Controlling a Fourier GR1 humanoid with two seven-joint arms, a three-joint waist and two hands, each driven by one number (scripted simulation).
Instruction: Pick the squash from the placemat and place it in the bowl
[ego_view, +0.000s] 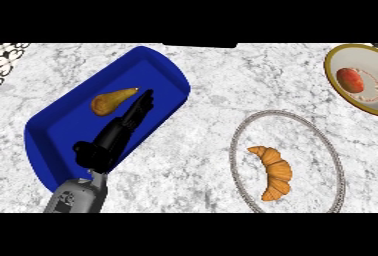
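The squash (112, 101), orange-brown and pear-shaped, lies on the blue placemat (159, 70) at the upper left. My left hand (111, 137) reaches over the placemat from the lower left. Its fingers (145, 100) are straight and point up, their tips just right of the squash's narrow end. I cannot tell whether they touch it. The hand holds nothing. The yellow-rimmed white bowl (328, 64) sits at the far upper right, cut by the view's edge, with a red fruit (350, 80) inside. My right hand shows nowhere.
A grey-rimmed round plate (235, 150) with a croissant (275, 172) on it lies at the lower right, between placemat and bowl. Marble counter (214, 100) separates them. A patterned object (9, 52) peeks in at the top left corner.
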